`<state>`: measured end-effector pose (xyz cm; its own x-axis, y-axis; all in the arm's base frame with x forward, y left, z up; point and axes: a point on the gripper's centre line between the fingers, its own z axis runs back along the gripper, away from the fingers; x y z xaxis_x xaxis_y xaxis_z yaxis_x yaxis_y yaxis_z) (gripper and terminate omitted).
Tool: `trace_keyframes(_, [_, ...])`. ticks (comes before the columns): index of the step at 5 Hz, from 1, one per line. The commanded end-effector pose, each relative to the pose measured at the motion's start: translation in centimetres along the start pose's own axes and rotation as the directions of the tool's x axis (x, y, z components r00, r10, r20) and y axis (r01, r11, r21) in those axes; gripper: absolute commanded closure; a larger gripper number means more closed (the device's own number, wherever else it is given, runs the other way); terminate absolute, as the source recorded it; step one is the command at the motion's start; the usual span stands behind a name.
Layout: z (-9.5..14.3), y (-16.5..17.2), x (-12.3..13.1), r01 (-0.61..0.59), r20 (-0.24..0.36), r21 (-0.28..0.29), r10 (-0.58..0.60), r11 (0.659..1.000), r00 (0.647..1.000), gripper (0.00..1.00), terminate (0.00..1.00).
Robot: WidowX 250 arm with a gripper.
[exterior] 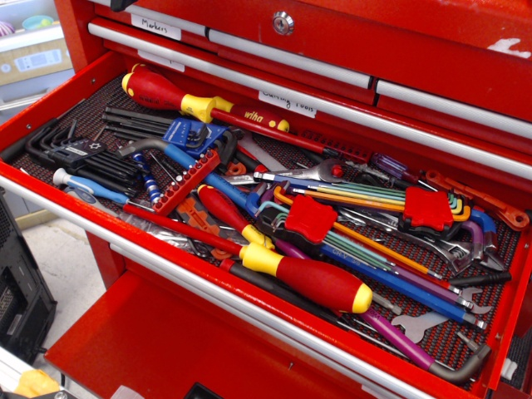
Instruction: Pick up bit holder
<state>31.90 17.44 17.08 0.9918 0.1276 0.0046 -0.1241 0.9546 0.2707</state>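
Bit holder (184, 182) below "wiha" screwdriver (195, 104)

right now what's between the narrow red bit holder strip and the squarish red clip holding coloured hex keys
A red-and-yellow handled screwdriver lies between the bit holder and the red clip, seen in the only view.

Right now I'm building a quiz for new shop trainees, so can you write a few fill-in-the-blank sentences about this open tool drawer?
1. The bit holder is a narrow strip colored ____.
2. The bits standing in its slots are colored ____.
3. The big screwdrivers have red handles with ____ collars.
4. The cabinet's label above the drawer reads ____.

Missing words: red; silver; yellow; Cutting Tools
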Motion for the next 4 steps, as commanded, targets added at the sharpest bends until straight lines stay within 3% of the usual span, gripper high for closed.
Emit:
trace_keyframes(1, [0.0,0.0,0.0,0.0,0.0,0.0,0.0,1.0,1.0,0.0,0.0])
trace_keyframes(2, [0.8,-3.3,-1.9,0.125,0.048,-0.131,-0.12,0.983,0.992,0.0,0.0])
trace_keyframes(3, [1.0,-7.0,-3.8,0.177,0.177,-0.163,-0.148,0.971,0.973,0.0,0.0])
trace_keyframes(4, [-1.0,-9.5,-4.5,0.202,0.283,-0.13,-0.159,0.971,0.946,0.0,0.0])
